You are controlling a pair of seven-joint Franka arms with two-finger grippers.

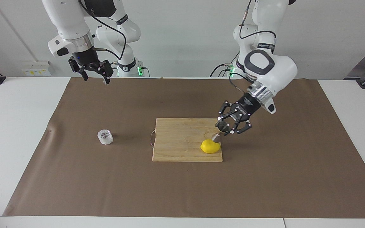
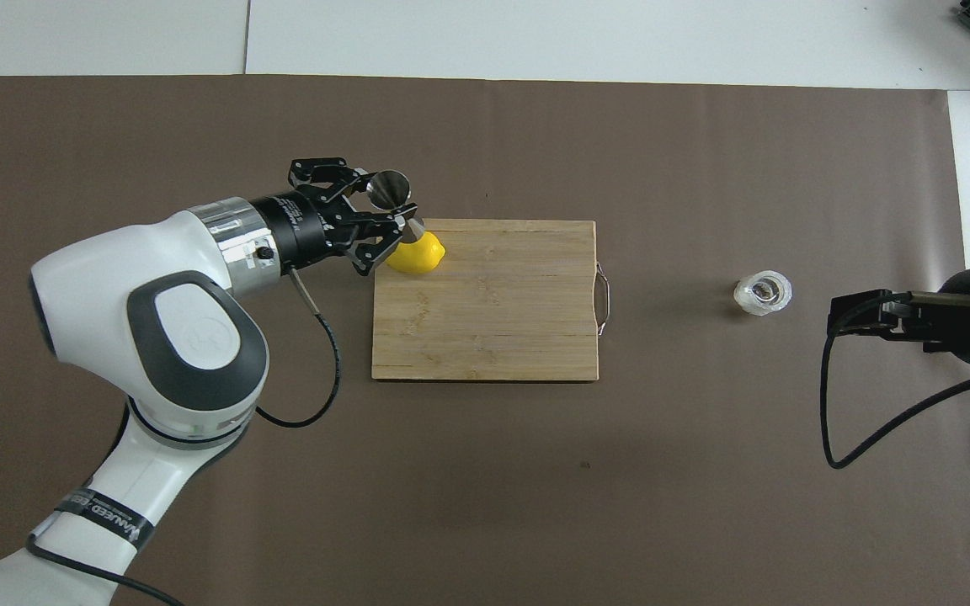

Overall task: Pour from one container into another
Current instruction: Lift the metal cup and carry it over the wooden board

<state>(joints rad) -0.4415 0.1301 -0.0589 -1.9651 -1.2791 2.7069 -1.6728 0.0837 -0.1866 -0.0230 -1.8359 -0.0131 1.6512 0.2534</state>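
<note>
The steel hourglass jigger (image 1: 221,127) is tilted in my left gripper (image 1: 226,129), which is shut on it over the corner of the cutting board at the left arm's end, right beside the lemon. In the overhead view the jigger (image 2: 392,192) shows its open mouth past the left gripper (image 2: 397,217). The clear faceted glass tumbler (image 1: 105,137) stands upright on the brown mat toward the right arm's end; it also shows in the overhead view (image 2: 762,293). My right gripper (image 1: 95,75) waits open, raised over the right arm's end of the mat, well apart from the tumbler.
A bamboo cutting board (image 1: 176,139) with a wire handle lies mid-table. A yellow lemon (image 1: 210,146) sits on its corner under the jigger. A brown mat (image 1: 265,183) covers most of the white table.
</note>
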